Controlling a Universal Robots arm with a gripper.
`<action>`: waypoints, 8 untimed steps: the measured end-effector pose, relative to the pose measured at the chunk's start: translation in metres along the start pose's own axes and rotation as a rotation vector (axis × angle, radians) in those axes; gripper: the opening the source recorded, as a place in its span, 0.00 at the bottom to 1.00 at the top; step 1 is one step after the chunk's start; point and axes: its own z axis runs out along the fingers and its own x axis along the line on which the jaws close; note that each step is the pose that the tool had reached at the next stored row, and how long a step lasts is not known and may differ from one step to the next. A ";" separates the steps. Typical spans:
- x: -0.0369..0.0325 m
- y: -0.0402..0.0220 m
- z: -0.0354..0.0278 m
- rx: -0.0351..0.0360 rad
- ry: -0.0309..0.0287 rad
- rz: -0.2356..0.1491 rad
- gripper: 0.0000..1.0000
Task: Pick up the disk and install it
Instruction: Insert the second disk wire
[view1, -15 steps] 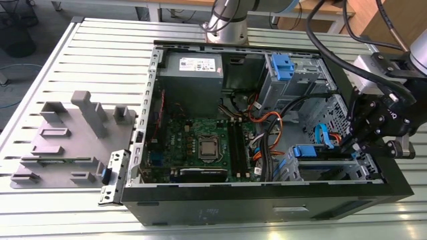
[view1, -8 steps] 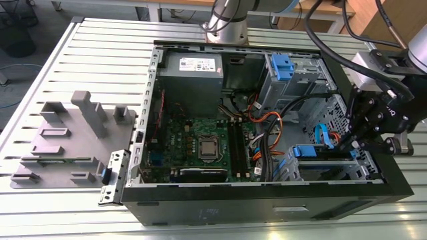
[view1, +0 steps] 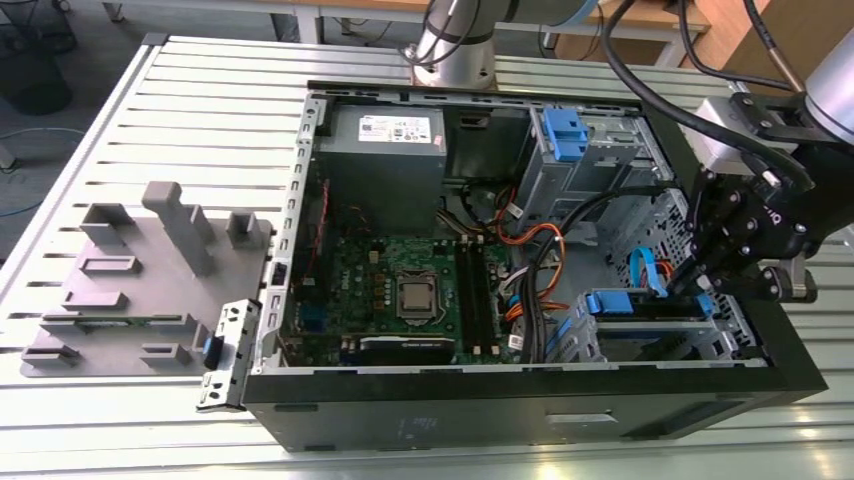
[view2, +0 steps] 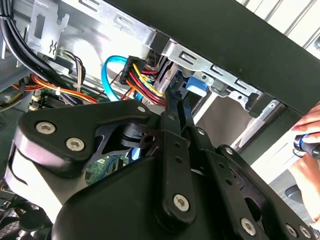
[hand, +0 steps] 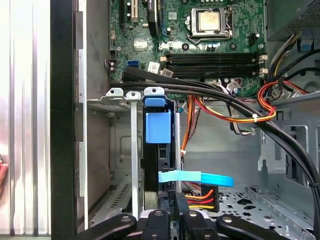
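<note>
Clenching disk (hand: 158, 131) in drive bay (hand: 116, 96) w/ pincer (hand: 175, 202); PSU sticker (view1: 396, 128) txt illegible.

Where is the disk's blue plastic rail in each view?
Exterior view: blue plastic rail in the grey metal drive cage, exterior view's right.
First wrist view: rail in the cage slot.
Second wrist view: rail by the cage edge.
Shared landmark: light-blue flat cable beside it.

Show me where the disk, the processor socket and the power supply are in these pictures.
disk (hand: 156, 127): first wrist view, on its blue plastic end piece.
processor socket (hand: 210, 21): first wrist view, on the metal cover's middle.
power supply (view1: 384, 160): exterior view, on its grey casing below the white sticker.
</note>
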 end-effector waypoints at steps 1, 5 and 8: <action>0.0003 0.0000 0.0000 0.0000 0.0001 0.000 0.17; 0.0013 0.0000 0.0001 0.0000 -0.0001 0.000 0.17; 0.0018 0.0003 0.0001 0.0000 -0.0002 0.000 0.17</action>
